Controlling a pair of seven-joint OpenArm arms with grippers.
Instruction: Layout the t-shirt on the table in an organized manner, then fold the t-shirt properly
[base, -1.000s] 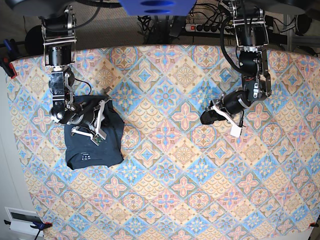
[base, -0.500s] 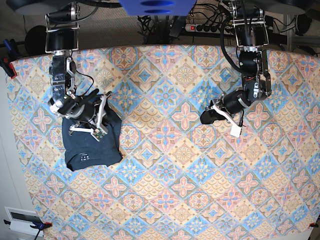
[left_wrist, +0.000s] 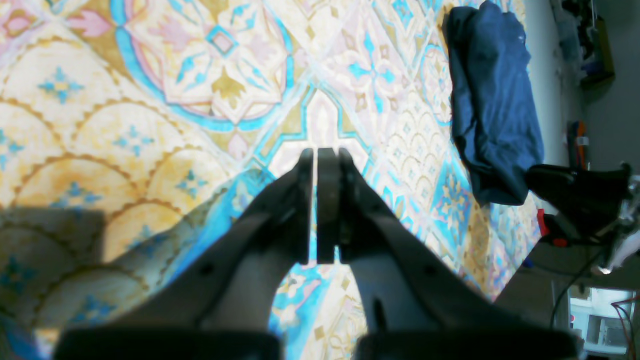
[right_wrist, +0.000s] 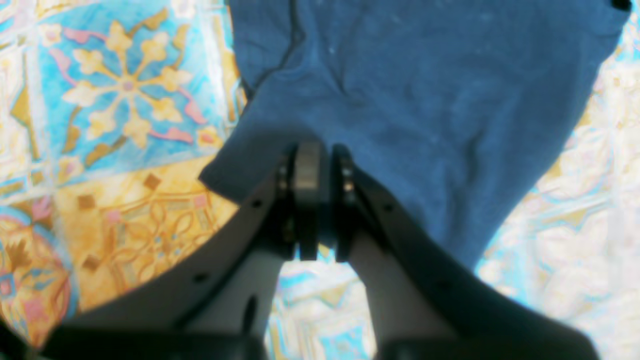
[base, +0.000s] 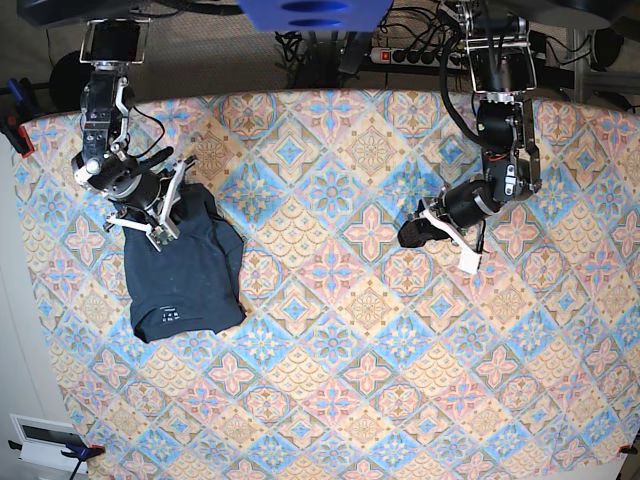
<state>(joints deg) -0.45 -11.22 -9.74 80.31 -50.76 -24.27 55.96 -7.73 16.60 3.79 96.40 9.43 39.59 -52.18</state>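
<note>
The dark blue t-shirt (base: 190, 280) lies folded in a compact bundle at the left side of the table (base: 340, 330). My right gripper (base: 168, 208) hovers over the bundle's upper left corner. In the right wrist view its fingers (right_wrist: 306, 190) are pressed together above the t-shirt (right_wrist: 425, 100), with no cloth visible between them. My left gripper (base: 408, 236) is shut and empty over bare patterned cloth right of centre. From the left wrist, the shut left gripper (left_wrist: 316, 152) points across the table (left_wrist: 150, 100) toward the distant t-shirt (left_wrist: 492, 110).
A power strip and cables (base: 420, 52) run behind the table's far edge. Red clamps (base: 15, 130) grip the left edge. A white box (base: 45, 440) sits off the front left corner. The other arm (left_wrist: 575, 195) shows dark beside the t-shirt.
My right arm has drawn back up and to the left, from the middle of the bundle to its upper left corner. The left arm has barely moved.
</note>
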